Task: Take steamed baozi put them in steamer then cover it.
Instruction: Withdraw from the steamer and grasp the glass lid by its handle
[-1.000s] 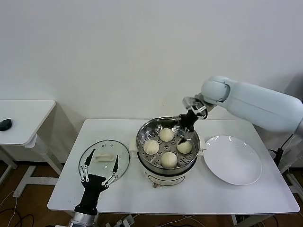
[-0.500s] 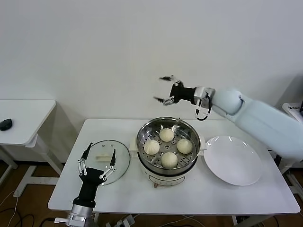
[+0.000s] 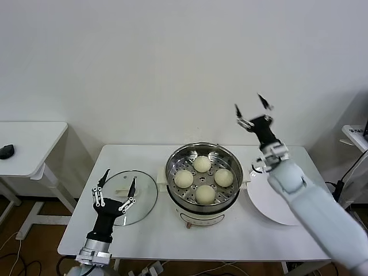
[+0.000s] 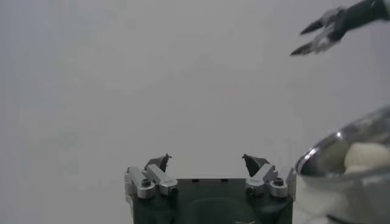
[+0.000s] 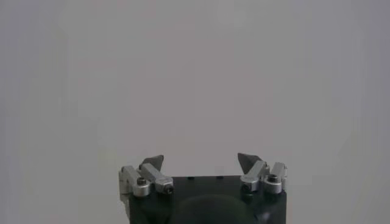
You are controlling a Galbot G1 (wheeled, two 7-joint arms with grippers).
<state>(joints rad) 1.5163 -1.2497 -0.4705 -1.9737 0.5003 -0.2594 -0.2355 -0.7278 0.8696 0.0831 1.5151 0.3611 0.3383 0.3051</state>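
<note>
The steamer [image 3: 172, 163] stands mid-table with several steamed baozi [image 3: 202, 164] on its perforated tray. Its cover [image 3: 144, 185], a glass lid with a cream handle, lies flat on the table left of it. My left gripper [image 3: 119, 177] is open, fingers pointing up, over the lid's front part, empty. My right gripper [image 3: 248, 103] is raised high, right of the steamer, open and empty. In the left wrist view the left gripper [image 4: 206, 163] stands open, with the steamer rim [image 4: 332, 145] and one baozi [image 4: 367, 156] beside it. The right gripper [image 5: 200, 162] faces only wall.
A flat white plate [image 3: 261, 202] lies right of the steamer, partly hidden by my right arm. A second small table [image 3: 31, 144] with a dark object [image 3: 6, 150] stands at the far left. A plain wall runs behind.
My right gripper has lifted out of the steamer, swung up and over to the right, and now points upward. My left gripper has moved a little to the left over the lid.
</note>
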